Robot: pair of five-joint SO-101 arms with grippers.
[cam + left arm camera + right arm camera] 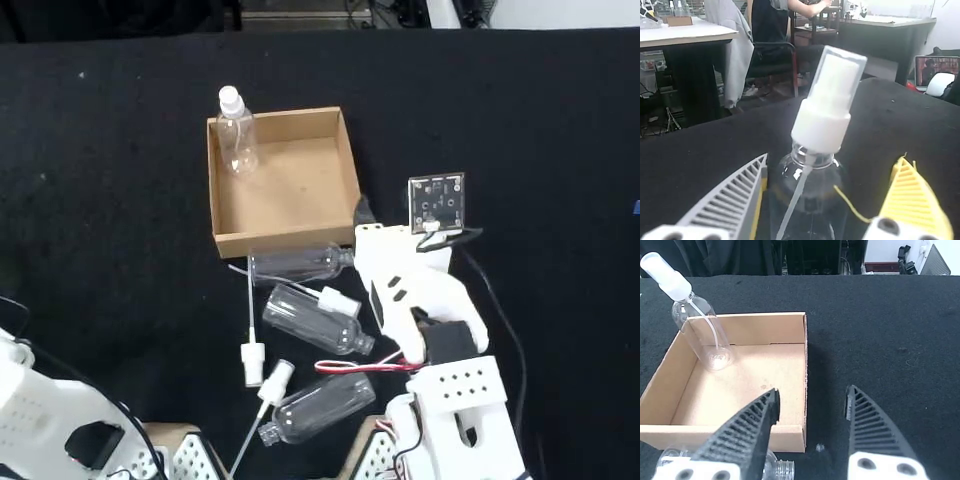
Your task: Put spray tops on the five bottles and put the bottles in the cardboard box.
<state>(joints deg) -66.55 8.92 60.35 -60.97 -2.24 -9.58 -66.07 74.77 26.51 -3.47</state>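
At the five o'clock corner of the brown cardboard box point(280, 240), the right gripper point(812, 394) hangs with its black jaws apart over the neck of a clear, capless plastic bottle point(298, 265) lying along the box's six o'clock wall, while one capped clear bottle point(237, 135) stands in its eleven o'clock corner. Another capped bottle point(807, 200) sits at the left gripper point(834, 159), clamped or not I cannot tell. Next, I judge, the spread jaws must drop and close on that capless bottle so a loose white spray top point(252, 352) at its seven o'clock can go on.

I see one capped bottle point(237, 135) upright in a corner of the cardboard box point(285, 239); three uncapped bottles point(315, 320) lie sideways before it among loose spray tops point(252, 358).
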